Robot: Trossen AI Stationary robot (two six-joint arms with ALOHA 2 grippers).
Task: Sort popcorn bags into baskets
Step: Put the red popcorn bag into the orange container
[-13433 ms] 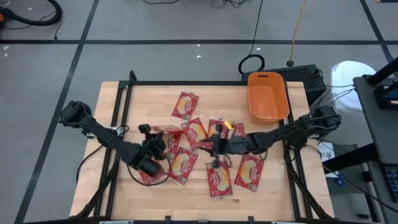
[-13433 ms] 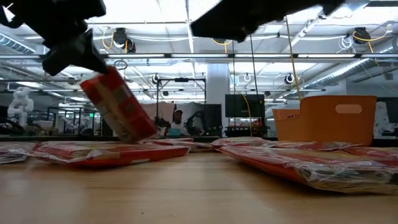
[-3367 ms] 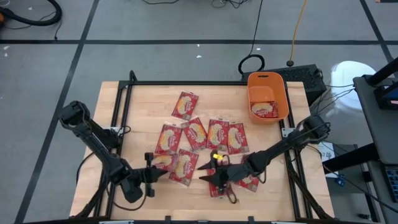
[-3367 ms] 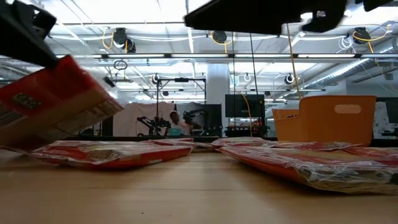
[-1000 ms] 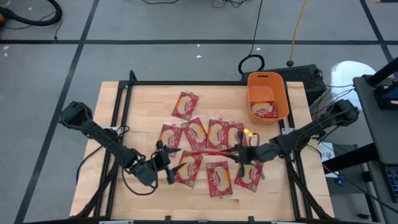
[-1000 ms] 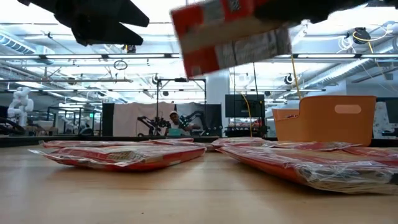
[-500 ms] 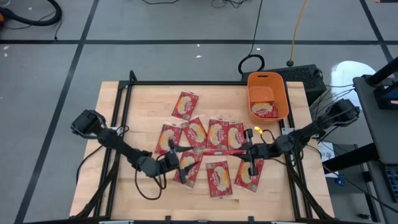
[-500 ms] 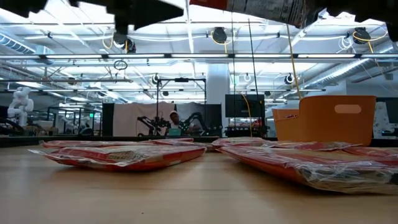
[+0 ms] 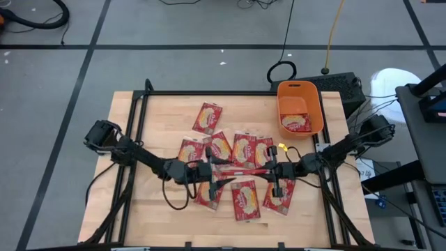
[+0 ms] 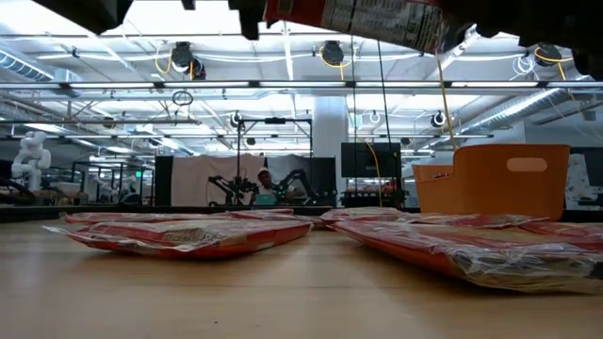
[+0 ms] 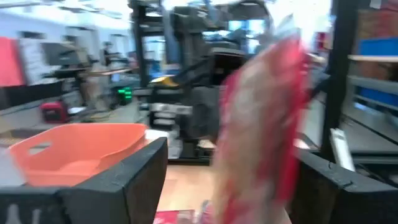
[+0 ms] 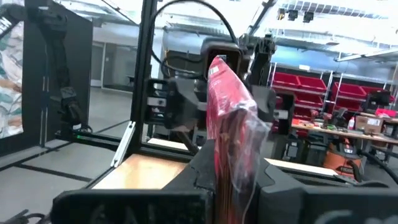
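1. Right gripper (image 9: 273,171): above the middle of the wooden table (image 9: 160,111), its fingers clamped tight on one end of a popcorn bag (image 9: 240,169). The bag is lifted clear of the tabletop and is seen edge-on from above, stretched between the two grippers. In the right wrist view the same red packet (image 12: 231,134) stands upright between that arm's dark fingers.
2. Left gripper (image 9: 209,169): at the opposite end of the lifted bag, jaws spread wide. In the left wrist view the packet (image 11: 261,130) sits between the two fingers; whether they touch it cannot be told.
3. Low view: the raised bag (image 10: 363,21) shows at the upper edge, well above the packets lying on the table.
4. Orange basket (image 9: 300,90): at the table's far right corner, apart from both grippers. One popcorn bag (image 9: 297,123) lies inside it, at the end nearer the table's middle.
5. Remaining popcorn bags: lying flat in a loose cluster at mid-table, among them one at the far side (image 9: 208,118) and one at the near side (image 9: 244,200), several overlapping beneath the grippers.
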